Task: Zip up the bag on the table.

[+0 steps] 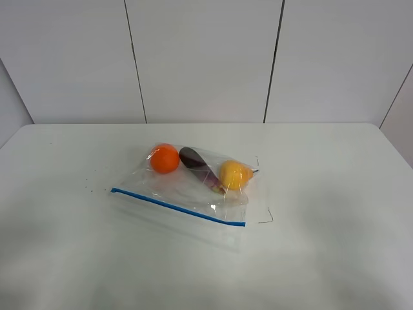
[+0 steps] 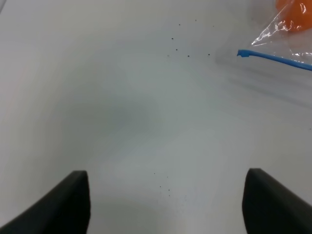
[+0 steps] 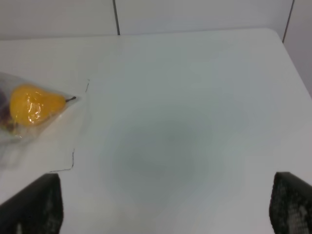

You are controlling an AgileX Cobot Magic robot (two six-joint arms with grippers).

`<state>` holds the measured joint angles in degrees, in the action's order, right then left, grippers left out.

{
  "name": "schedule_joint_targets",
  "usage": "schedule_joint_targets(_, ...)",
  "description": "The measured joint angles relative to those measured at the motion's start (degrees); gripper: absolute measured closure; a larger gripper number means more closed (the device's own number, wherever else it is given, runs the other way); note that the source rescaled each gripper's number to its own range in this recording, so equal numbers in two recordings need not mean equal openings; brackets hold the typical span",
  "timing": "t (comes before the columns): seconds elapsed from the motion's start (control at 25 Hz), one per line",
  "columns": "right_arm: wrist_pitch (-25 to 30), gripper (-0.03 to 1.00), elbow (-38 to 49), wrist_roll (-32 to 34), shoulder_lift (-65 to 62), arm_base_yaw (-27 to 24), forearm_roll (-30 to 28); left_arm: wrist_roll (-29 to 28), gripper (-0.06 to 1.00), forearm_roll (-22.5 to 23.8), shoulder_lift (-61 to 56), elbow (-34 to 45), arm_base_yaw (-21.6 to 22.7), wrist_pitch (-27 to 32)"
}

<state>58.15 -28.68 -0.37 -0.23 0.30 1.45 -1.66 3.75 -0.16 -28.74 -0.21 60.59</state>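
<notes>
A clear bag (image 1: 193, 184) lies flat near the middle of a white table (image 1: 335, 245), its blue zip strip (image 1: 177, 206) along the near edge, slanting across and easy to reach. An orange (image 1: 164, 158), a purple vegetable (image 1: 199, 166) and a yellow pear (image 1: 235, 174) sit bunched at the far side, away from the zip.

Neither arm shows from above. The left gripper (image 2: 165, 204) hangs over bare table, jaws spread wide and holding nothing, with the zip's end ahead of it. The right gripper (image 3: 165, 209) is likewise spread and empty, near the pear end.

Bare table surrounds the bag on every side, well clear of the edges.
</notes>
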Motion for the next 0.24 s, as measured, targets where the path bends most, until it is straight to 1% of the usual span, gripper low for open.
schedule_joint_targets(0.24,0.00,0.03,0.00,0.00,0.00,0.00,0.00,0.00,-0.05,0.00,0.00,0.00,0.00,0.00)
